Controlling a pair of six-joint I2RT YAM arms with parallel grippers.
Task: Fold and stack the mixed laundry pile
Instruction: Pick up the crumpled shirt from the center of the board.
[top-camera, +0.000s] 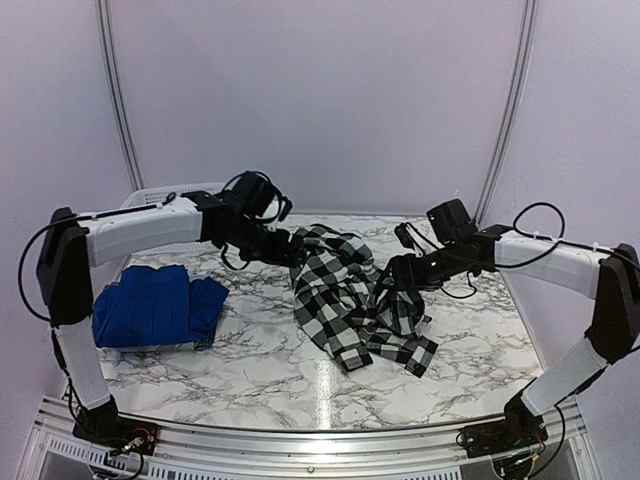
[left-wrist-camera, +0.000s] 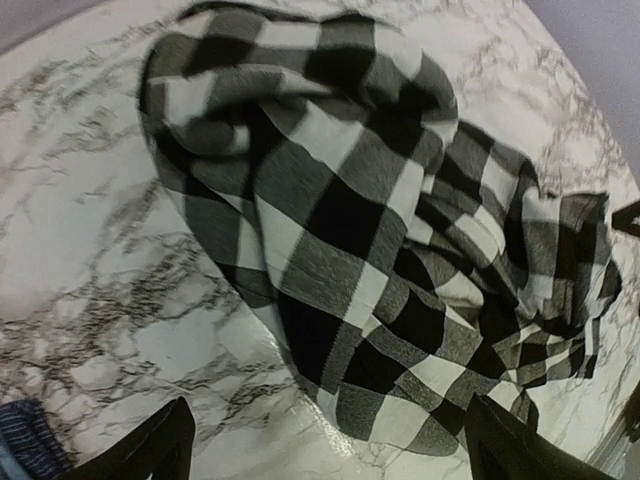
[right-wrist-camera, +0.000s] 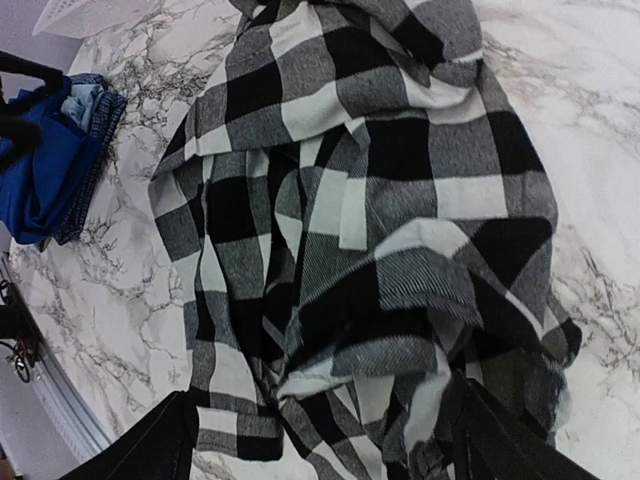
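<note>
The black-and-white buffalo-check flannel shirt (top-camera: 350, 300) lies crumpled on the middle of the marble table. My left gripper (top-camera: 291, 249) hovers at its far left edge, open and empty. In the left wrist view its fingers (left-wrist-camera: 150, 450) stand wide apart over the shirt's edge (left-wrist-camera: 340, 230) and bare marble. My right gripper (top-camera: 396, 272) is over the shirt's right side, open. In the right wrist view bunched flannel (right-wrist-camera: 370, 250) lies under and between its spread fingers (right-wrist-camera: 500, 440). The royal-blue shirt (top-camera: 155, 305) lies folded at the left, on pale blue and navy checked cloth (right-wrist-camera: 92, 108).
A white lattice basket (top-camera: 160, 195) stands at the back left behind my left arm and shows in the right wrist view (right-wrist-camera: 90, 15). The blue stack's corner shows in the left wrist view (left-wrist-camera: 25, 440). Bare marble (top-camera: 270, 370) lies in front of the flannel.
</note>
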